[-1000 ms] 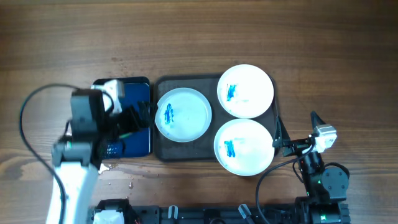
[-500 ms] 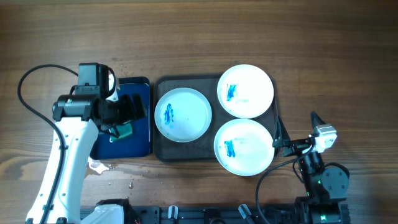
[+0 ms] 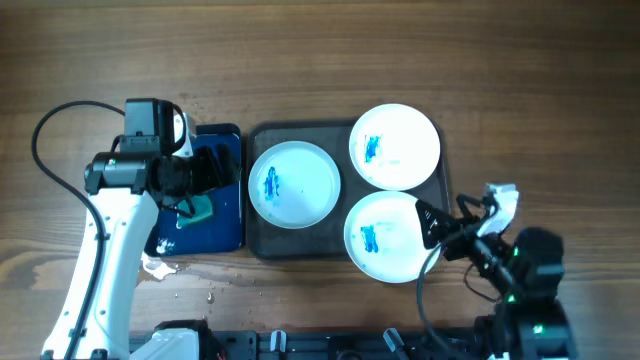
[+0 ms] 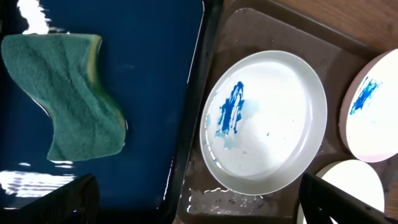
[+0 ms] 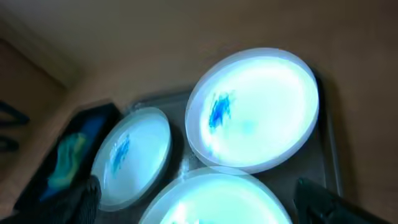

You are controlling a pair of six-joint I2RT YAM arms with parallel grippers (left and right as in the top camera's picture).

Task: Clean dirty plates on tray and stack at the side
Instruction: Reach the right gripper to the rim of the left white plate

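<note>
Dirty plates (image 3: pixel 295 183) waited unwiped on the tray (image 3: pixel 262 245) after the left gripper (image 3: pixel 207 178), now spread empty, dropped the sponge (image 4: pixel 68 93). The right gripper (image 3: pixel 432 222), likewise spread empty, neared the tray's front-right corner.

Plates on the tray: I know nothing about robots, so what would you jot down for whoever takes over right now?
Left claw: open, empty, above the blue tray by the green sponge.
Right claw: open, empty, by the near-right plate.
Plates: that one, the left plate and the far-right plate all sit on the grey tray, each with a blue smear.
Done: nothing wiped or stacked.
Left: grab sponge, wipe each, stack beside the tray.
</note>
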